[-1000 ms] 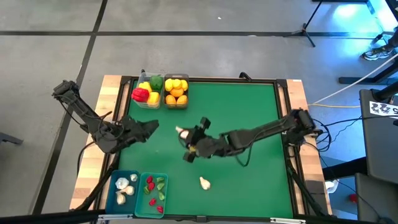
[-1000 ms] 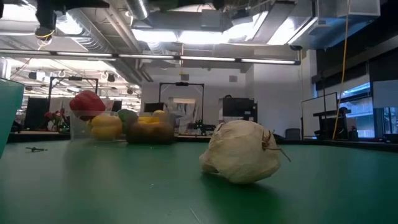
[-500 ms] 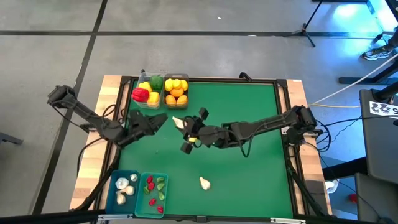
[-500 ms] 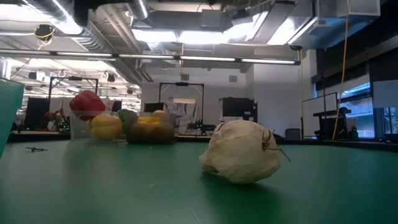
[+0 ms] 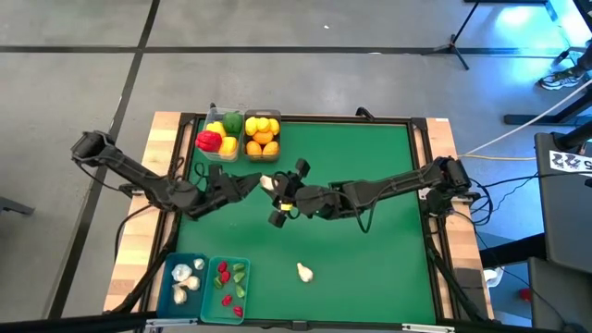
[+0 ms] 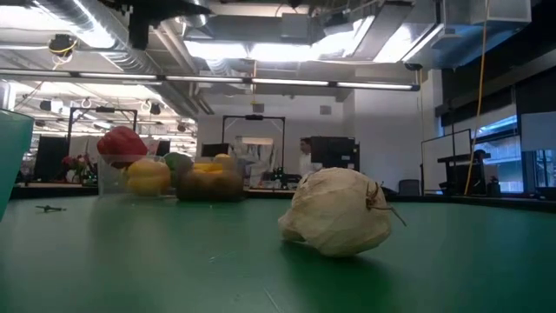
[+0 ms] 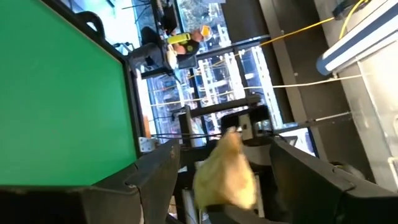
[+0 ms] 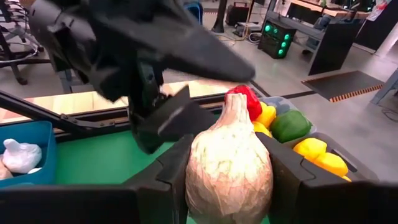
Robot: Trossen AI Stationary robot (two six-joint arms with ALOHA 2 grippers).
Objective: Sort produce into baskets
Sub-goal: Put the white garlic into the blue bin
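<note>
Now my left claw (image 5: 254, 181) has reached in with its fingers spread either side of the garlic bulb (image 8: 228, 163) that my right claw (image 5: 277, 186) grips in mid-air, so a handover toward the teal bin (image 5: 182, 280) holding the other garlic looks close. Below both claws the green desk (image 5: 370, 157) carries one more loose bulb (image 5: 304, 272), near the desk's front edge. Beyond it lies an open, brightly lit workshop with ceiling lights and dark racks.

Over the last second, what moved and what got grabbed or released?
The right gripper, shut on a garlic bulb, carried it from mid-table toward the pepper and citrus baskets, then stopped. The left gripper reached in from the left and now has its open fingers around the same bulb; no release yet. The loose garlic bulb, clear baskets and teal baskets did not move.
</note>
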